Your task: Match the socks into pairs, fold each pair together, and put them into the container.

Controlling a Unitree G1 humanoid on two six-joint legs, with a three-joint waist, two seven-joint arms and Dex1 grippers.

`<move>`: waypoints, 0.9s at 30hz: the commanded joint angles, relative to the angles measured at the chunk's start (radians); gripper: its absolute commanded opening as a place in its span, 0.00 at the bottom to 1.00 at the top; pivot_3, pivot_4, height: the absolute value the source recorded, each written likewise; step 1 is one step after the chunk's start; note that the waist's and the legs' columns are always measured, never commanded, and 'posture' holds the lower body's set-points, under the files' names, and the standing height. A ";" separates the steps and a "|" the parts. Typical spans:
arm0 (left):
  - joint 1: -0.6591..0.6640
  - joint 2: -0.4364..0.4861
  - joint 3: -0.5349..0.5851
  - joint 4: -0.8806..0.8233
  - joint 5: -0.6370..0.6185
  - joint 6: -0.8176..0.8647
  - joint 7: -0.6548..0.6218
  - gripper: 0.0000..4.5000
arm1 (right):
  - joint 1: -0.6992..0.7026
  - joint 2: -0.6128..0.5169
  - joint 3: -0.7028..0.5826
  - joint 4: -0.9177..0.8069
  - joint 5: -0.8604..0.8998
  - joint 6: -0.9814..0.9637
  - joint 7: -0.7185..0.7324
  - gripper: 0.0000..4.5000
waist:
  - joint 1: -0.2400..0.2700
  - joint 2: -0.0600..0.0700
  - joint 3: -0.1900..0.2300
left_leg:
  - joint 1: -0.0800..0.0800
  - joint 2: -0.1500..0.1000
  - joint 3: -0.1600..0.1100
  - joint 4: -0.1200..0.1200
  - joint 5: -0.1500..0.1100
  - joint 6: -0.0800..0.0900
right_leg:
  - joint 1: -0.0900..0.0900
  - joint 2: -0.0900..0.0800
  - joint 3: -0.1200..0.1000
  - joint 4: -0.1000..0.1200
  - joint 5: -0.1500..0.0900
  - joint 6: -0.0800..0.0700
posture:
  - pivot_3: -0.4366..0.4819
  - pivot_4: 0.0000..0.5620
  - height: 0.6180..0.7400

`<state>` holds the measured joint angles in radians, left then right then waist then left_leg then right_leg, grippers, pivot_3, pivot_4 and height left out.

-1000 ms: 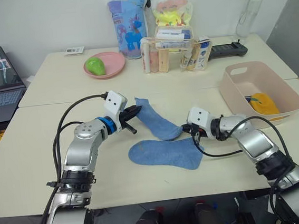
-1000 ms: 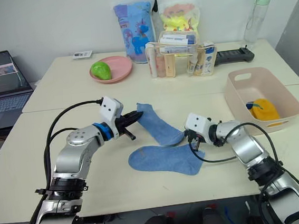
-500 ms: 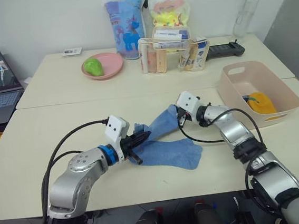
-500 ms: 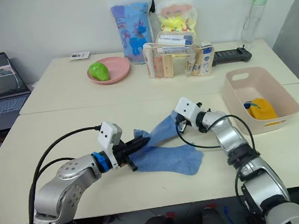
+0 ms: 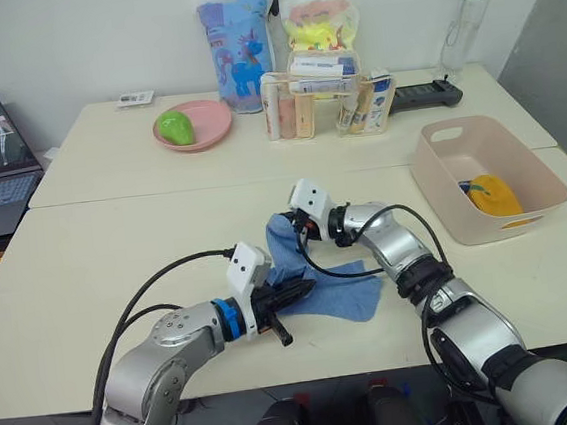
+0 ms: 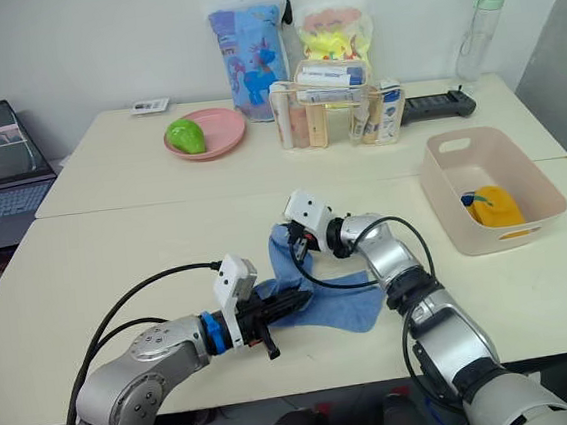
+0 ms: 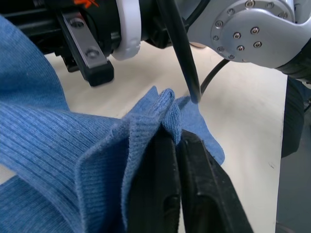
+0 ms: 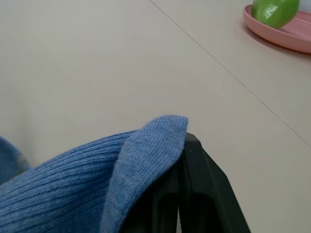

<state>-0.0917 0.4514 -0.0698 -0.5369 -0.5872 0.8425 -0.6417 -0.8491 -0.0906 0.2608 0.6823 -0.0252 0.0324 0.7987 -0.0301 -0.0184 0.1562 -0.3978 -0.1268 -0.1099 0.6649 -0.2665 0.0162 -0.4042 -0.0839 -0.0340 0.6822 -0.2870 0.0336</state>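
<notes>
Both grippers are pinched on one of the light blue socks (image 5: 326, 287): the left gripper (image 5: 299, 292) clamps a bunched fold at the near edge, the right gripper (image 6: 303, 247) nips the toe just beyond it. The knit looks light, limp and prone to sag, so edge holds suit it. The cream table (image 5: 116, 249) lies flat around them, with the container (image 5: 441, 179) well off to the right gripper's far side, holding a yellow pair (image 5: 494, 195).

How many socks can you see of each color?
Light blue socks: 2, one on the table and one held by both tools.
Yellow socks: a bundle in the pink tub; I cannot tell how many, so I count 1.
Dark blue: a small bit beside the yellow; I cannot tell if it is a sock.
Total: at least 3.
</notes>
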 commanded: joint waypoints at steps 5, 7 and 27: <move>-0.016 0.063 0.025 -0.018 -0.062 0.001 -0.064 0.59 | 0.007 -0.053 -0.062 -0.073 0.023 -0.008 -0.023 0.62 | -0.001 0.000 0.000 | 0.000 0.000 0.000 0.000 0.000 0.000 | 0.000 0.000 0.000 0.000 0.000 0.000 | 0.48 0.27 1.00; -0.021 0.094 0.028 -0.011 -0.068 -0.008 -0.090 0.75 | 0.014 -0.074 -0.059 -0.090 0.009 -0.020 -0.028 0.79 | -0.001 0.000 0.000 | 0.000 0.000 0.000 0.000 0.000 0.000 | 0.000 0.000 0.000 0.000 0.000 0.000 | 0.48 0.27 1.00; -0.566 0.161 0.004 0.835 0.231 -0.477 -0.312 0.99 | 0.345 -0.387 0.091 -0.866 0.220 0.354 0.342 0.94 | 0.004 0.000 0.000 | -0.001 -0.001 -0.001 0.000 0.000 0.000 | 0.000 -0.001 -0.001 -0.001 0.000 0.000 | 0.48 0.27 1.00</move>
<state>-0.6345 0.6297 -0.0399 0.2443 -0.4098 0.4455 -0.9502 -0.4993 -0.4607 0.3349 -0.1400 0.1879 0.3905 1.1085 -0.0257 -0.0182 0.1564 -0.3992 -0.1282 -0.1108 0.6652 -0.2666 0.0165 -0.4043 -0.0852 -0.0351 0.6813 -0.2870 0.0337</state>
